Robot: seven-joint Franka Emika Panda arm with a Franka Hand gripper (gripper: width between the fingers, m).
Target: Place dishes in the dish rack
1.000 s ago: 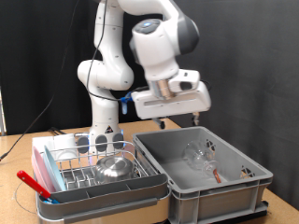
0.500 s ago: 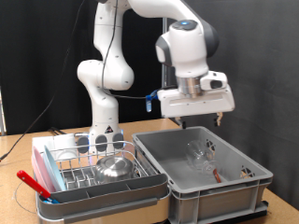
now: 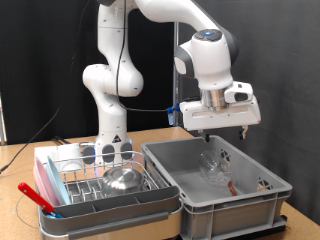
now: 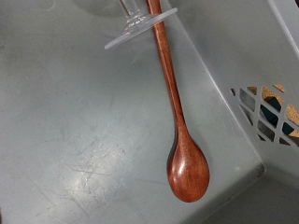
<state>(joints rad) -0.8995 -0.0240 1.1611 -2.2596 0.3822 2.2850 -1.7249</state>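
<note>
Steel bowl (image 3: 122,179) sits in the wire rack (image 3: 85,172). Above the grey crate (image 3: 200,203) hangs the gripper (image 3: 222,133), fingers spread wide, over a clear glass (image 3: 212,166) beside a wooden spoon (image 4: 176,112).

A red-brown spoon (image 4: 176,103) lies in the grey crate (image 3: 200,200) (bowl near a corner)

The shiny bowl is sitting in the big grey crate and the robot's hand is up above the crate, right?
Not quite. The exterior view shows the shiny bowl in the wire dish rack, not the grey crate. The gripper does hang above the crate.
</note>
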